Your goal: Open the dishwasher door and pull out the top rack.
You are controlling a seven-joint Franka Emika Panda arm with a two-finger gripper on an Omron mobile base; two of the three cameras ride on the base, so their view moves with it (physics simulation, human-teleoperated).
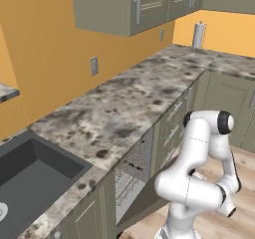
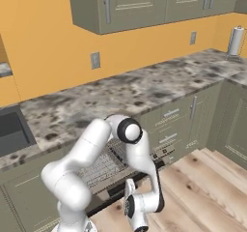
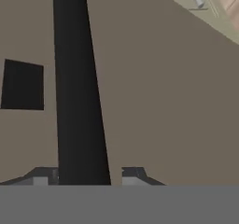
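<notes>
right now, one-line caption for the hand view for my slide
Gripper open at the dark bar handle of the dishwasher door.

both base cams look down over the counter [image 1: 124,108] from behind, sharing the half-open dishwasher door [image 2: 113,190]; hand cam's right up against it.

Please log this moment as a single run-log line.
gripper: open at door handle | dishwasher door: partly open | top rack: still inside
</notes>
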